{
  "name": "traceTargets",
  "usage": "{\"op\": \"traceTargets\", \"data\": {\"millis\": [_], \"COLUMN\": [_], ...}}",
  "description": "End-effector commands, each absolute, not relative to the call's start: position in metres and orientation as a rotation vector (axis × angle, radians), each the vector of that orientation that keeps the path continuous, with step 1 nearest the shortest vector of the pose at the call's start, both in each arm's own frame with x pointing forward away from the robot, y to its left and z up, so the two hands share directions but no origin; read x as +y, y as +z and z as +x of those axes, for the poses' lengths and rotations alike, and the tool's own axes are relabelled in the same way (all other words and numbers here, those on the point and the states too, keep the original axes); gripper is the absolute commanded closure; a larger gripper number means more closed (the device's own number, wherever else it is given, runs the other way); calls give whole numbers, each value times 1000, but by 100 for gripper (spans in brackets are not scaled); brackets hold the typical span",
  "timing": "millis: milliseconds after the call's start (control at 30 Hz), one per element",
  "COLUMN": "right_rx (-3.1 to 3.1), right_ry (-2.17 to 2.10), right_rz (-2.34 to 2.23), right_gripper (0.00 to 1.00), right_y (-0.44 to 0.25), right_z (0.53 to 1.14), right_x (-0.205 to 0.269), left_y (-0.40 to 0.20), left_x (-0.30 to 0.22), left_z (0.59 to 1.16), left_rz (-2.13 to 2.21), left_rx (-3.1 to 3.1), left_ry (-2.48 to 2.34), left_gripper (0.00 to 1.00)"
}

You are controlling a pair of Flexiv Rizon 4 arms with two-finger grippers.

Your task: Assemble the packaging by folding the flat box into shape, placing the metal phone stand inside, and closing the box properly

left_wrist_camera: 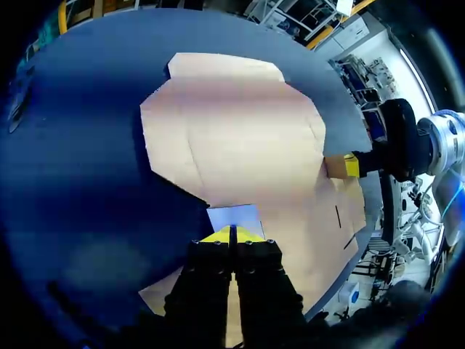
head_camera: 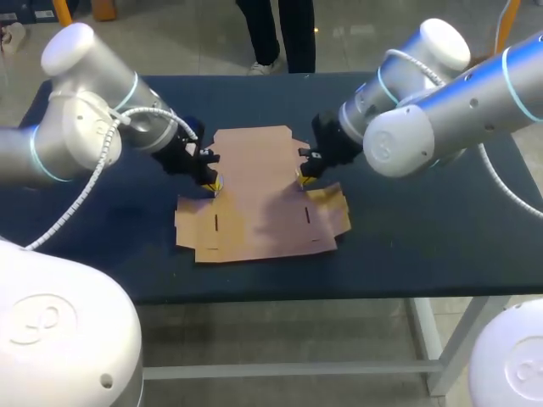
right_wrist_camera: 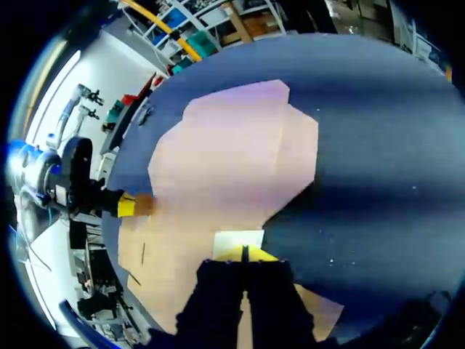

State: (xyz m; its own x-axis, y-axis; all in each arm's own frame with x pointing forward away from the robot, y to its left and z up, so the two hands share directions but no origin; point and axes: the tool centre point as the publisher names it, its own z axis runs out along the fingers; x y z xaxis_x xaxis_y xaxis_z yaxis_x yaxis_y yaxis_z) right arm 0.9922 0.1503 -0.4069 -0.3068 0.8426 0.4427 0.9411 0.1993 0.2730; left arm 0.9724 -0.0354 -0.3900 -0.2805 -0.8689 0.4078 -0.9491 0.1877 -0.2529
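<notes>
Resting at the left edge of the flat box [head_camera: 259,199], the left end effector [left_wrist_camera: 232,234] has its two yellow tips drawn together, only a hairline seam between them. Gripped in that seam is the near edge of a small pale tab [left_wrist_camera: 232,217] at a notch in the cardboard. The right end effector [right_wrist_camera: 245,253] mirrors this at the box's right edge: fingers closed tip to tip, with a second pale tab [right_wrist_camera: 238,240] gripped between them. Whether either tab is lifted off the sheet cannot be told. Left arm [head_camera: 85,127] comes in from its own side and angles down and inward, wrist pointing toward the box centre. Right arm [head_camera: 441,110] does likewise from the opposite side. The two end effectors face each other across the sheet's width. The box lies unfolded at the middle of the dark blue tabletop [head_camera: 407,246], slots and flaps showing.
</notes>
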Motion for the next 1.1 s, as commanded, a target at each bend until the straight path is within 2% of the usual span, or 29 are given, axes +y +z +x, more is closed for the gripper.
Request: {"op": "traceTargets", "data": {"millis": [33,1100], "right_rx": [-2284,-2324], "right_ry": [-737,-651], "right_rz": [-1732,-1765], "right_gripper": [100,100], "right_y": [-407,-415], "right_z": [990,992], "right_x": [155,167], "left_y": [-391,-401], "left_x": [-40,-50], "left_z": [976,982], "left_rz": [1770,1756], "left_rx": [-2286,-2286], "left_ry": [675,638], "left_gripper": [100,100]}}
